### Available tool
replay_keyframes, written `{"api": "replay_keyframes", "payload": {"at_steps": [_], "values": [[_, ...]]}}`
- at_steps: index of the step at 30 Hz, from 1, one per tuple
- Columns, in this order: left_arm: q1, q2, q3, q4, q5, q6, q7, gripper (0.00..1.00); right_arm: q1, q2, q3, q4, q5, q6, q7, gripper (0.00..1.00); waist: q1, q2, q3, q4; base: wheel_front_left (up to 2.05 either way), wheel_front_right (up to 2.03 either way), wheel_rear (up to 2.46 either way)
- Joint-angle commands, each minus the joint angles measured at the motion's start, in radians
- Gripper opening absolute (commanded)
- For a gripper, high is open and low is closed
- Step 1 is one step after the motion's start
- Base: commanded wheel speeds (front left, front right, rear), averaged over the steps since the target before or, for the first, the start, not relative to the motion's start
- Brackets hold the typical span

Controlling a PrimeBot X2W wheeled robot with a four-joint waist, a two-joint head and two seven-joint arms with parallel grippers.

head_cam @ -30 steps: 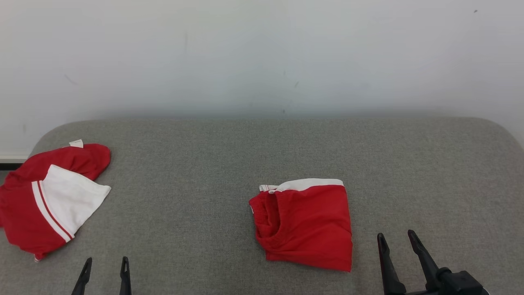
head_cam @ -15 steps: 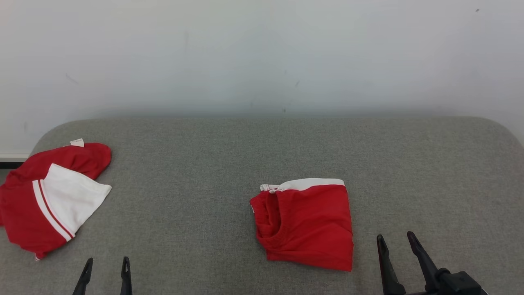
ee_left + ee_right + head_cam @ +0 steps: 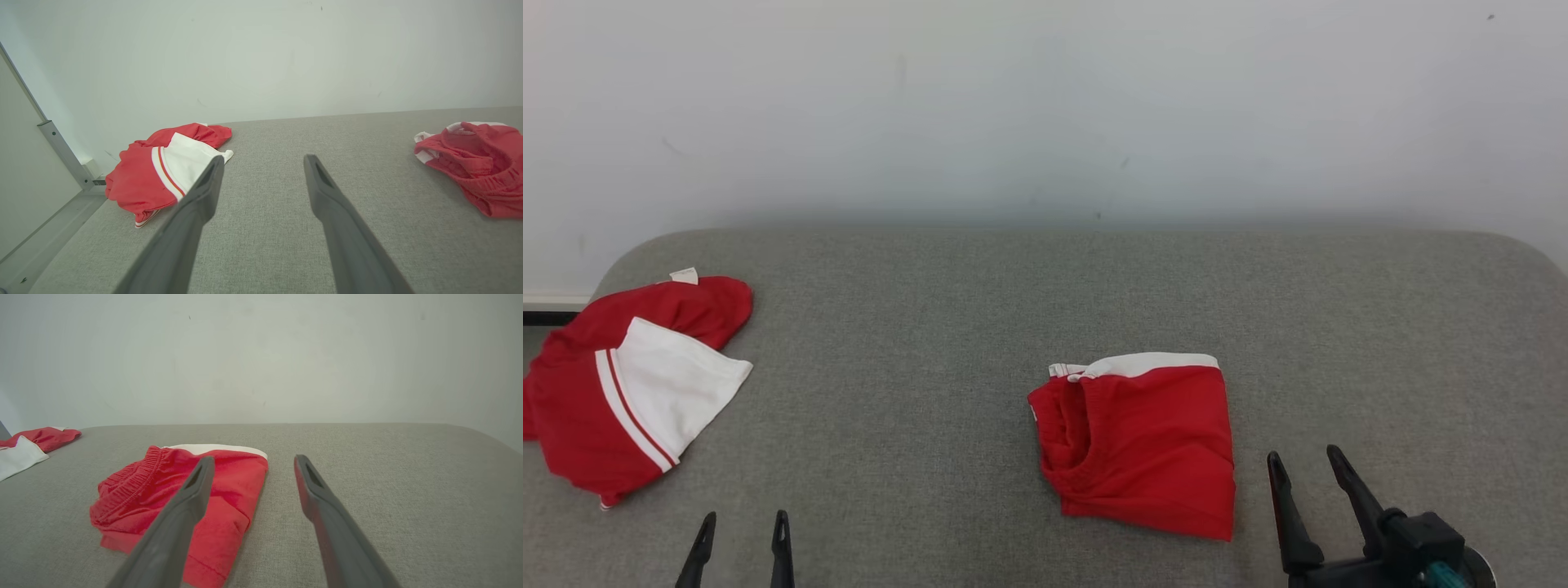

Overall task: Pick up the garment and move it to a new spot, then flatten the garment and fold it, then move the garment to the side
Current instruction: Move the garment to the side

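The folded red garment (image 3: 1139,445) lies right of centre on the grey surface (image 3: 931,310), near the right gripper (image 3: 1303,453) (fingers apart, empty). The right wrist view reveals its elastic waistband (image 3: 126,486). The left wrist view reveals a metal rail (image 3: 61,151) beyond a crumpled red-and-white garment (image 3: 139,183). The left gripper (image 3: 746,516) is likewise spread and empty.

A grey fabric-covered surface (image 3: 915,327) with rounded far corners is seen, and two garments are laid directly on it, well apart. Folded red shorts (image 3: 1143,445) are placed right of centre, lying flat, with a white band along the far edge and the elastic waistband turned left. A crumpled red-and-white garment (image 3: 621,384) is spread by the far left corner.
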Motion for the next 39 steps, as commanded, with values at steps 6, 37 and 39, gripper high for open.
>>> {"api": "replay_keyframes", "payload": {"at_steps": [6, 37, 39], "values": [[-0.019, -0.004, -0.014, 0.0, -0.003, -0.006, -0.003, 1.0, -0.153, -0.016, 0.005, 0.128, -0.016, -0.002, 0.014, 1.0, 0.0, 0.0, 0.023, 0.035, 0.0, 0.0, 0.0], [-0.134, -0.021, -0.031, 0.017, -0.014, -0.026, -0.003, 1.0, -0.519, -0.006, 0.063, 0.724, 0.05, -0.002, 0.068, 0.0, 0.0, 0.0, 0.173, 0.081, 0.0, 0.0, 0.0], [-0.14, -0.022, -0.031, 0.018, -0.013, -0.028, -0.003, 1.0, -0.543, -0.023, 0.071, 0.732, 0.052, -0.003, 0.064, 0.0, 0.0, 0.0, 0.181, 0.079, 0.0, 0.0, 0.0]]}}
